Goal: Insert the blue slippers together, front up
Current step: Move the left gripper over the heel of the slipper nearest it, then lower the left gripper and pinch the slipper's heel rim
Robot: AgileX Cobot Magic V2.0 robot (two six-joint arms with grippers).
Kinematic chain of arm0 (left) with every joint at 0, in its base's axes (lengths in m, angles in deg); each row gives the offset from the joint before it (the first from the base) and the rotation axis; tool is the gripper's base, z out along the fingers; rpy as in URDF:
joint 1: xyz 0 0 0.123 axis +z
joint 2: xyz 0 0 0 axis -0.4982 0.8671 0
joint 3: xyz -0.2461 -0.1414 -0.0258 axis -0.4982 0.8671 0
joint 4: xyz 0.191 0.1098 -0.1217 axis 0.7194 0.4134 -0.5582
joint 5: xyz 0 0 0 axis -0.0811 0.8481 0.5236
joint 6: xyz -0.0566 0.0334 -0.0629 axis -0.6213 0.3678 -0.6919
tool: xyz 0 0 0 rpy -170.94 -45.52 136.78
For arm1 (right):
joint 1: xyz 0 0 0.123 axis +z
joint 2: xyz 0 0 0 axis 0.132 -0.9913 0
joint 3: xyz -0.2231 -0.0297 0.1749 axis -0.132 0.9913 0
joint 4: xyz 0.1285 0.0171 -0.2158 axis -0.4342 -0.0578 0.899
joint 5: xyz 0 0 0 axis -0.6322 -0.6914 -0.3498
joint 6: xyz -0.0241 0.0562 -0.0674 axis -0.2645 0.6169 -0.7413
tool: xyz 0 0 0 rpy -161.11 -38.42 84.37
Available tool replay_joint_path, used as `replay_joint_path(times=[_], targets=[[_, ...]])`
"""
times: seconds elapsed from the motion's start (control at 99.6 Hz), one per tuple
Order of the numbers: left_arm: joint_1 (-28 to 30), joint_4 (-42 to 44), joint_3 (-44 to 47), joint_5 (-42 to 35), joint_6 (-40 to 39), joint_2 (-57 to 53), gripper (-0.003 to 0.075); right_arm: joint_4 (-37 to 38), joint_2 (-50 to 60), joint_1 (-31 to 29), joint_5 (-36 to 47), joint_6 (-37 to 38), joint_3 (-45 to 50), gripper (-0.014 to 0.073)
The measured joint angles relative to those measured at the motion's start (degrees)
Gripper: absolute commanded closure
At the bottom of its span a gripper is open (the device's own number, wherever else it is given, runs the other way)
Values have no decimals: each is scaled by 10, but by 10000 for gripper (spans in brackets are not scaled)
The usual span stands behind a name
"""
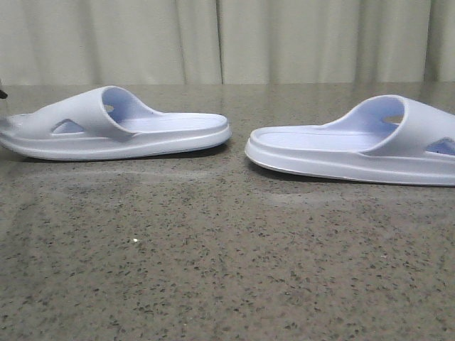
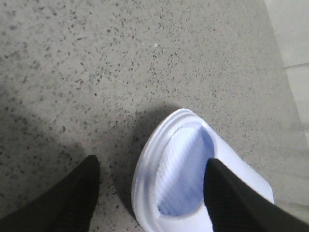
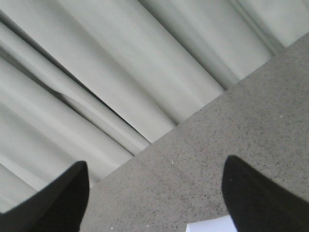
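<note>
Blue slippers lie flat and well apart on your speckled table point(image 1: 213, 270), left slipper point(image 1: 114, 128) and right slipper point(image 1: 362, 145) heel to heel. Your left gripper point(image 2: 152, 193) hangs spread wide over one slipper's end; your right gripper point(image 3: 154, 198) is spread too, holding nothing, curtain point(image 3: 120, 72) beyond

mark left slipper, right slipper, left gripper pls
left slipper point(image 1: 106, 131), front view, on the wide strap
right slipper point(image 1: 341, 153), front view, on the sole's side wall
left gripper point(image 2: 152, 186), left wrist view, midway between the two dark fingertips
</note>
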Motion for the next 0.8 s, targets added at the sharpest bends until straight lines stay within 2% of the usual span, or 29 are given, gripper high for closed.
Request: replay_joint_path(times=[0.321, 0.803], targets=[[0, -15, -17, 0, 5, 49, 321, 0, 0, 0, 0, 0, 0, 95], [0, -26, -25, -5, 6, 63, 321, -1, 0, 0, -1, 1, 0, 95]])
